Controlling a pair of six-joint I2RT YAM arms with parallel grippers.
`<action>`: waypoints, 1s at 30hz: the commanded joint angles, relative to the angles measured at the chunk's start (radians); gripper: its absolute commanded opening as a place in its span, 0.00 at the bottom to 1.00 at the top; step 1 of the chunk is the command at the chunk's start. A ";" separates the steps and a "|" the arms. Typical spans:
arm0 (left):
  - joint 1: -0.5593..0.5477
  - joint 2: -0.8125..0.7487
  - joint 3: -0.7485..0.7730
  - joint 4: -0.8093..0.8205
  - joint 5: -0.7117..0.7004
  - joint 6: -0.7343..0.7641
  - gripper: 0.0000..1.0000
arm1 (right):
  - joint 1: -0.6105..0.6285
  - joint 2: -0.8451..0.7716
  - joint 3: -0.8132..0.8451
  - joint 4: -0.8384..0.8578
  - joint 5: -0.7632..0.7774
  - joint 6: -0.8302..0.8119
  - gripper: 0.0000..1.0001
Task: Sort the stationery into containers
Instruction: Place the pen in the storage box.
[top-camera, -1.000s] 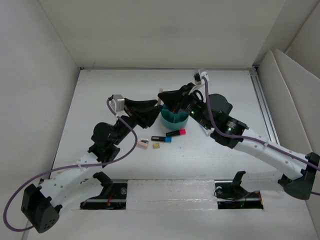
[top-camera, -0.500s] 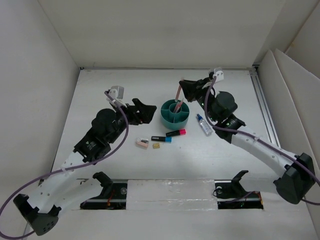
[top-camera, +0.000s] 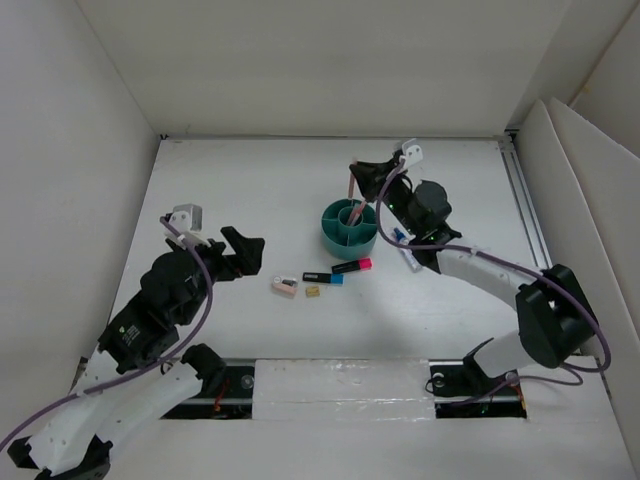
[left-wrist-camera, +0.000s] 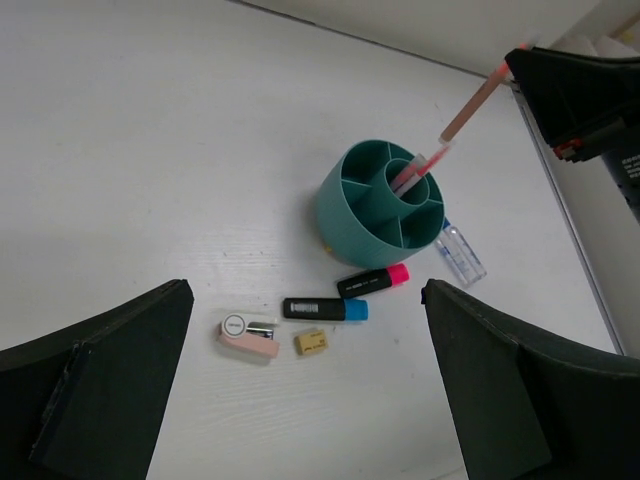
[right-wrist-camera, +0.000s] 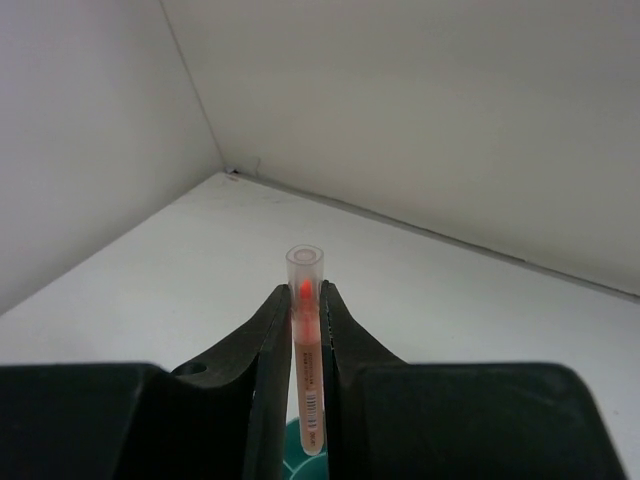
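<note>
Plain white table (top-camera: 250, 180), matte, boxed in at 9, 12 and 3 o'clock by bare white walls (top-camera: 300, 70).

Just past the table's middle toward 12 o'clock, the teal organizer (top-camera: 345, 246): round, with a central cup ringed by divided compartments. Leaning in that cup, a thin pink pen (left-wrist-camera: 412, 173). At the organizer's 6 o'clock, lying flat, a pink-ended marker (top-camera: 353, 266), and just beside it toward 7, a blue-ended marker (top-camera: 322, 278). Further toward 7 o'clock, a pale pink stapler (top-camera: 285, 288) and a tan block (top-camera: 313, 291), near each other. At 4 o'clock, a clear bottle (left-wrist-camera: 460, 252), partly under the right arm in the top view.

Right gripper (top-camera: 356, 178) at the organizer's 12 o'clock, above the rim, clamped on a second pen (right-wrist-camera: 305, 340) with a clear cap, tilted, lower end toward the cup. Left gripper (top-camera: 252, 254) at 9 o'clock, well apart, jaws spread wide, holding nothing.

Against a second ago: left arm pulled back from the organizer's rim to the table's left, jaws gone from narrow to wide. Right arm drawn back too, partly uncovering the bottle.
</note>
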 joint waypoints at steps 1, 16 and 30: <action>-0.004 -0.007 -0.024 0.025 -0.065 0.015 1.00 | -0.007 0.025 -0.005 0.131 -0.033 -0.026 0.00; -0.004 0.027 -0.047 0.056 -0.047 0.024 1.00 | 0.025 0.112 -0.221 0.365 0.027 0.054 0.00; -0.004 0.027 -0.056 0.074 -0.017 0.042 1.00 | 0.076 -0.021 -0.267 0.371 0.071 0.052 0.93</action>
